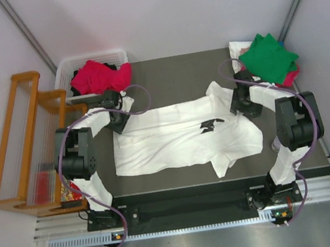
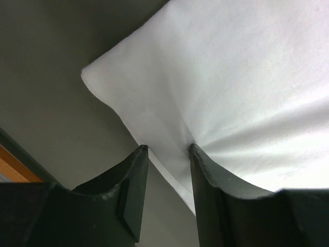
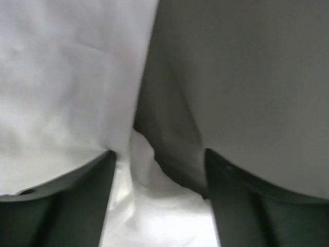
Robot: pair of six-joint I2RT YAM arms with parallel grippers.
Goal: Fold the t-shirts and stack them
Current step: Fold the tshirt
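A large white t-shirt (image 1: 173, 137) with a small black print (image 1: 211, 124) lies spread on the dark table (image 1: 170, 73). My left gripper (image 1: 119, 122) is down at its back left corner. In the left wrist view the left gripper (image 2: 168, 149) is open and straddles the shirt's edge (image 2: 169, 164); one fingertip (image 2: 195, 152) presses on the cloth. My right gripper (image 1: 240, 105) is at the shirt's back right part. Seen from the right wrist, the right gripper (image 3: 159, 154) is open over a raised fold of white cloth (image 3: 141, 154). A green t-shirt (image 1: 268, 57) lies folded at the back right, on a crimson one (image 1: 294, 74).
A white slotted basket (image 1: 74, 65) at the back left holds a crumpled crimson t-shirt (image 1: 100, 76). A wooden rack (image 1: 17, 144) stands off the table's left side. Grey walls close in behind and on both sides.
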